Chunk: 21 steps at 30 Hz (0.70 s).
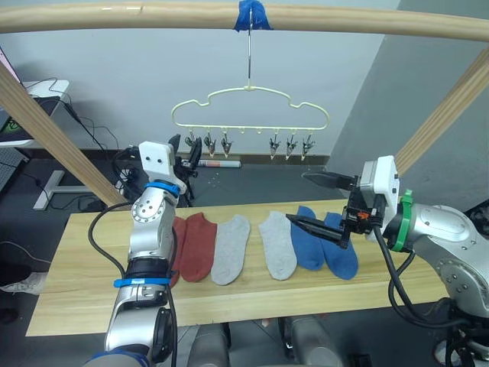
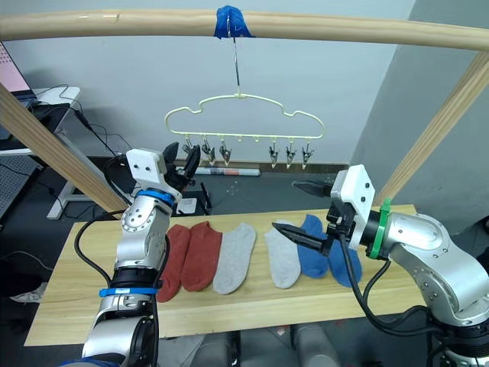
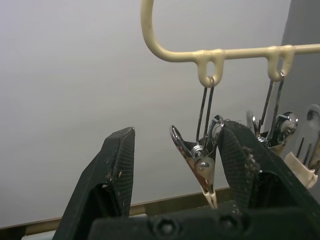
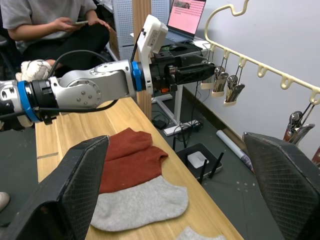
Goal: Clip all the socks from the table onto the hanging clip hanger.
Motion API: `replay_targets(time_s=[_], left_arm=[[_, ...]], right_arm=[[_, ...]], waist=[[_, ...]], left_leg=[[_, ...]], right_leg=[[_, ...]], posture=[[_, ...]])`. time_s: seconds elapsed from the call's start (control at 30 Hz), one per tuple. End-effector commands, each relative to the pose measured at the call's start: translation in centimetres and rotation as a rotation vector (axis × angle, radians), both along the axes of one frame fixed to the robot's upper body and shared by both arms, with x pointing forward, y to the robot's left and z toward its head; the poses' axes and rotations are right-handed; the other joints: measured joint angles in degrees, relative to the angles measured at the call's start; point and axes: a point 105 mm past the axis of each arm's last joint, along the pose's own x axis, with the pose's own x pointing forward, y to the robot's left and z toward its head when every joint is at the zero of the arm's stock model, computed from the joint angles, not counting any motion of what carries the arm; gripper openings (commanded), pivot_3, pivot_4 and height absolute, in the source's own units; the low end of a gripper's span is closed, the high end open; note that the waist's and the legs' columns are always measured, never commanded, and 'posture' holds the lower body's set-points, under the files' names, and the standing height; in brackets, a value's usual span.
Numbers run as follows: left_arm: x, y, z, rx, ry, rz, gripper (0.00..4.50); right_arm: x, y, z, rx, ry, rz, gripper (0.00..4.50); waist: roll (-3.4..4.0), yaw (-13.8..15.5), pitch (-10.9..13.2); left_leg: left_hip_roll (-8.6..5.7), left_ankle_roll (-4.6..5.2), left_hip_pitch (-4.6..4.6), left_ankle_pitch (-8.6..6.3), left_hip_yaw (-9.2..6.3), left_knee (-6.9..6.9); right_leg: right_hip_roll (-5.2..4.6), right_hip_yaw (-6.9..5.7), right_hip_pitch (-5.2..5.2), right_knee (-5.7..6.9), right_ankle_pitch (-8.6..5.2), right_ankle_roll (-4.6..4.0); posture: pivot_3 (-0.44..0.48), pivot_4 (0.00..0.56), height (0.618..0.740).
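Six socks lie in a row on the pale wood table (image 1: 84, 267): two rust-red (image 1: 200, 245), two light grey (image 1: 231, 248) and two blue (image 1: 341, 256). One rust-red sock is partly behind my left arm. The yellow-green clip hanger (image 1: 250, 89) hangs above the table with several empty metal clips. My left gripper (image 1: 186, 149) is raised to the hanger's left end and open. The leftmost clip (image 3: 202, 165) hangs between its fingers, close to one of them. Above the blue socks hovers my right gripper (image 1: 298, 197), open and holding nothing.
The hanger's hook hangs from a thick wooden rail (image 1: 153, 17) at a blue tape wrap (image 1: 250, 15). Slanted wooden posts (image 1: 53, 130) flank the table. A seated person (image 4: 50, 20) and a laptop (image 4: 187, 15) are beyond the table's left end.
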Motion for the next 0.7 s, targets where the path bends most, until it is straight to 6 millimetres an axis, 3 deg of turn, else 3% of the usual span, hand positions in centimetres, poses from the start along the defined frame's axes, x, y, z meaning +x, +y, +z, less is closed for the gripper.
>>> replay_targets(time_s=[0.03,0.1,0.17,0.33,0.43,0.53,0.63,0.7], left_arm=[[0.0,-0.6,1.8,0.003,-0.070,-0.018,2.70],[0.0,-0.8,2.0,0.002,-0.076,-0.024,2.70],[0.1,-0.9,2.2,0.004,-0.083,-0.029,2.35],[0.1,-0.9,2.3,0.010,-0.085,-0.037,0.92],[0.0,-1.0,2.2,0.011,-0.084,-0.039,0.34],[-0.2,-0.9,2.3,0.015,-0.088,-0.032,0.01],[-0.4,-0.8,2.4,0.019,-0.091,-0.028,0.01],[-0.7,-0.6,2.7,0.027,-0.097,-0.027,0.01]], right_arm=[[-0.3,0.3,0.8,0.007,-0.046,0.016,4.50],[-0.3,0.3,0.8,0.007,-0.046,0.016,4.50],[-0.3,0.3,0.8,0.008,-0.046,0.014,4.50],[-0.3,0.3,0.7,0.007,-0.042,0.010,4.50],[-0.3,0.3,0.7,0.007,-0.041,0.007,4.50],[-0.1,0.1,0.3,0.007,-0.028,-0.009,4.50],[0.4,-0.4,-0.6,0.003,0.002,-0.062,4.50],[2.6,-2.3,-3.2,-0.042,0.036,-0.241,4.50]], waist=[[0.00,0.00,0.01],[0.00,-0.03,0.02],[0.00,-0.05,0.03],[0.00,-0.09,0.05],[-0.01,-0.13,0.05],[-0.01,-0.23,0.05],[-0.01,-0.25,0.05],[-0.01,-0.24,0.05]], left_leg=[[0.00,0.00,0.00,0.00,0.00,0.00],[0.00,0.00,0.00,0.00,0.01,0.00],[0.00,0.00,0.00,0.00,0.01,-0.01],[0.00,0.00,0.00,0.00,0.01,-0.01],[0.00,0.00,0.00,0.00,0.01,-0.01],[0.00,0.00,0.01,0.00,0.01,-0.01],[0.00,0.00,0.01,0.00,0.01,-0.01],[0.00,0.00,0.00,0.00,0.01,-0.01]], right_leg=[[0.00,0.00,0.00,0.00,0.00,0.00],[0.00,0.00,0.00,-0.01,0.00,0.00],[0.00,0.00,0.00,-0.01,0.00,0.00],[0.00,0.01,-0.01,-0.01,0.00,0.00],[0.00,0.00,-0.01,-0.01,0.00,0.00],[0.00,0.00,-0.01,0.00,0.00,0.00],[0.00,0.00,-0.01,0.00,0.00,0.00],[0.00,0.01,-0.01,0.00,0.00,0.00]], posture=[[-0.257,0.253,0.740],[-0.257,0.253,0.740],[-0.258,0.253,0.740],[-0.260,0.254,0.740],[-0.260,0.253,0.740],[-0.258,0.252,0.740],[-0.252,0.251,0.740],[-0.245,0.252,0.740]])
